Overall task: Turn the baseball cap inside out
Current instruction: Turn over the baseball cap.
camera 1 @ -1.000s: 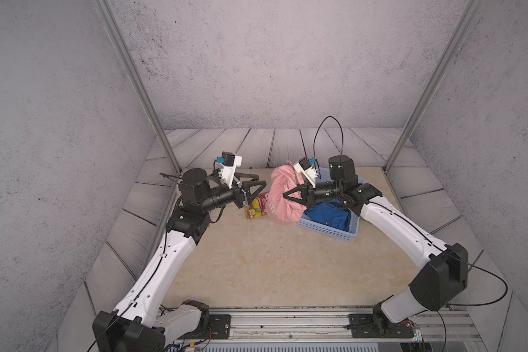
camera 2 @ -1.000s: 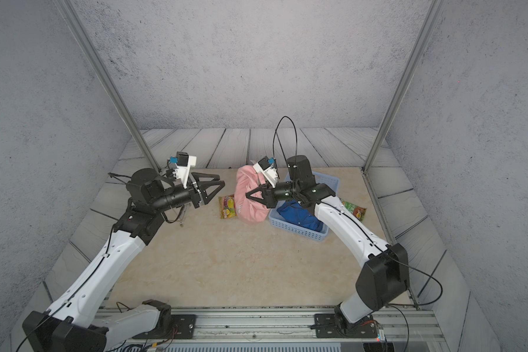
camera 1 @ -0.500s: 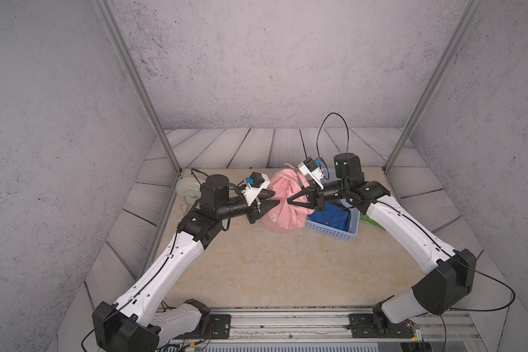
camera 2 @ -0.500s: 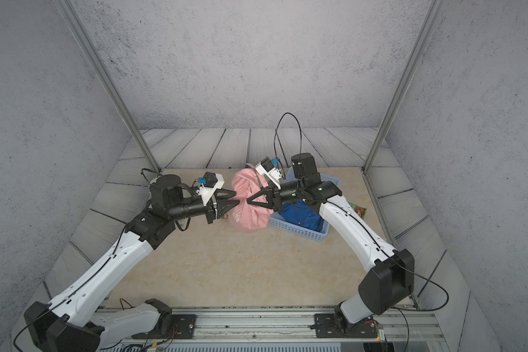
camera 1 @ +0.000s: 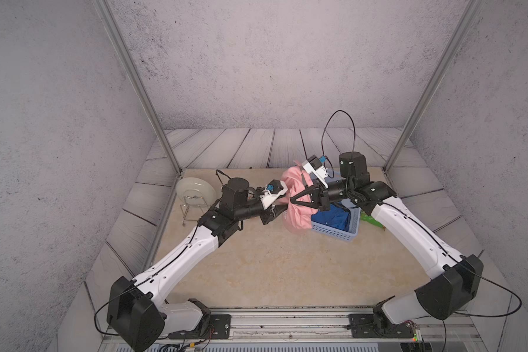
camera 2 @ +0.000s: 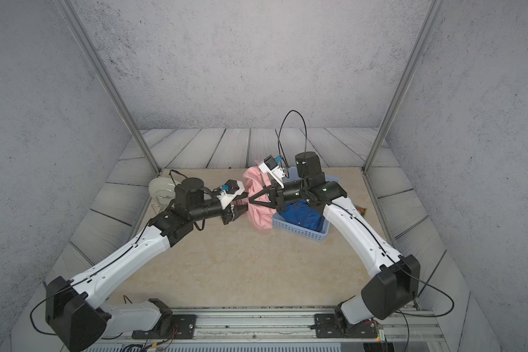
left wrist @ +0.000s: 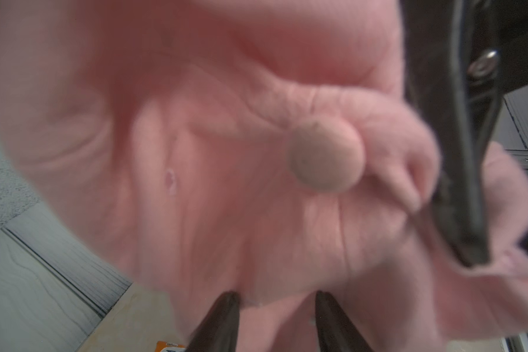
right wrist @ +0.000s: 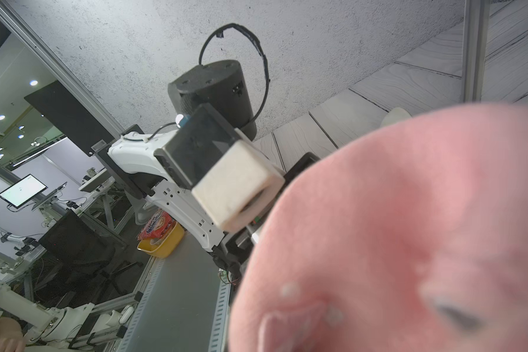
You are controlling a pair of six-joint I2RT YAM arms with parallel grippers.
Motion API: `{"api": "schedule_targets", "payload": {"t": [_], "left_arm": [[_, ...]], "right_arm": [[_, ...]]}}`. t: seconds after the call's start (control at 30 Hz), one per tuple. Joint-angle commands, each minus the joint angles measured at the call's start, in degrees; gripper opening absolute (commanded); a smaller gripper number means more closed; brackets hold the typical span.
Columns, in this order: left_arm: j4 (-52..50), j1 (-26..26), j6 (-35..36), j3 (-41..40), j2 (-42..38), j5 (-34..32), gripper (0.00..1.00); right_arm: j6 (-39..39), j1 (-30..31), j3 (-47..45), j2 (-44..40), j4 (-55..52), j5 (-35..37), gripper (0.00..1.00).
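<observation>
Pink cap over beige tabletop, plank border, speckled walls

One cap, one basket, one plate, two hands.

No text is legible; print on the red snack packet is blurred

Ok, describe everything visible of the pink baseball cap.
The pink baseball cap is soft, creased fabric with a round top button and a small eyelet. It hangs crumpled beside the blue basket, pinched by the shut right gripper; the left gripper, jaws apart, is at its crown.
</observation>
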Motion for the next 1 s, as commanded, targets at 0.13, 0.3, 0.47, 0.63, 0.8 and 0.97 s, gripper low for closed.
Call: {"api": "schedule_targets", "payload": {"t": [0.13,0.3,0.47,0.63,0.8,0.97], "left_arm": [[9.24,-1.41,-3.76,-0.26,3.06,-0.39,0.43],[13.02,-1.85,-9.53,-0.81,3.05,-1.17,0.09],[10.12,-1.09,-9.78,-5.97,-4.74,-10.73,0.0],[2.66,0.93,-10.66,-7.7,-10.52,-8.91,0.0],[3.07,1.41,-13.43,-9.37,-12.67,-8.29,0.0],[3.61,1.61,-14.09,-8.75,-11.62,-7.08,0.0]], "right_arm": [[-0.77,0.05,1.91,-2.75,-0.92,-2.34,0.0],[-5.33,-0.02,1.95,-3.3,-6.1,2.05,0.0],[-7.83,-1.83,0.75,-3.98,-9.4,6.92,0.0],[-7.17,-2.99,0.14,-3.51,-9.15,6.37,0.11],[-5.53,-3.69,-0.32,-2.94,-7.76,5.72,0.29],[1.43,-3.96,-2.43,-3.39,0.09,2.36,0.5]]}}
